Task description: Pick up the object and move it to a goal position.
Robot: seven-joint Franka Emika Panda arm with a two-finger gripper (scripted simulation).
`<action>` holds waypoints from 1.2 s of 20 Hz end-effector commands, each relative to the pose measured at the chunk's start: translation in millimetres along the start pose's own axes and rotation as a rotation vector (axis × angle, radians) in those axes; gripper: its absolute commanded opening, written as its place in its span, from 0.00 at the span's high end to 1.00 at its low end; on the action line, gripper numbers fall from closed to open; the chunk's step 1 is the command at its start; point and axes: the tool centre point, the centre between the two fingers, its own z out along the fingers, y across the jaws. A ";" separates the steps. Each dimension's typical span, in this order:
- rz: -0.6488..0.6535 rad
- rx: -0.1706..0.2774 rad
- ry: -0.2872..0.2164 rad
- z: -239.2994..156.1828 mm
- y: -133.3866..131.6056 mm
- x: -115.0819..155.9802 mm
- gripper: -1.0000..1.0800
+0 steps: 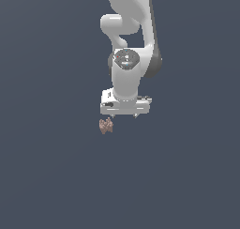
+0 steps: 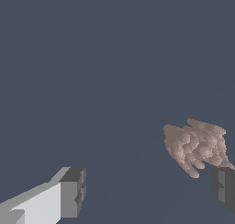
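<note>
The small brownish-pink lumpy object (image 1: 106,125) has a knobbly, pebbled surface and a ragged outline that fans into several stubby, finger-like lobes; its finish is matte, like rough clay or coral. It lies on the plain, dark slate-blue tabletop (image 1: 51,176), a flat, even surface without grain or pattern.

The glossy white pincer (image 1: 123,115) of the smooth, rounded white robot arm (image 1: 129,31) hangs over this surface with its two prongs spread wide apart and nothing between them. In the wrist view each prong ends in a blocky dark grey pad (image 2: 73,191) with faceted edges, mounted on a pale grey, squared finger. The object sits just beside one of these pads, slightly ahead of it and off the line between the two, not touching it as far as can be seen. In the exterior view it lies just below the pincer, toward the exterior view's left end of its wide white crossbar.

A dark round cap with tiny illegible marks sits on the arm's wrist joint (image 1: 126,59)
</note>
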 end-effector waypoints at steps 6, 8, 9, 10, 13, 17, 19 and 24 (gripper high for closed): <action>0.023 0.001 0.013 -8.8 9.8 3.1 0.04; 0.041 0.002 0.022 -15.7 17.4 5.3 0.04; 0.048 0.002 0.026 -18.1 20.2 6.1 0.04; 0.053 0.003 0.028 -19.8 22.0 6.6 0.04; 0.056 0.003 0.029 -20.4 22.8 6.8 0.04; 0.051 0.003 0.028 -19.9 22.0 6.6 0.04; 0.058 0.003 0.029 -19.7 22.5 6.6 0.04; 0.100 0.005 0.029 -17.0 24.6 6.2 0.04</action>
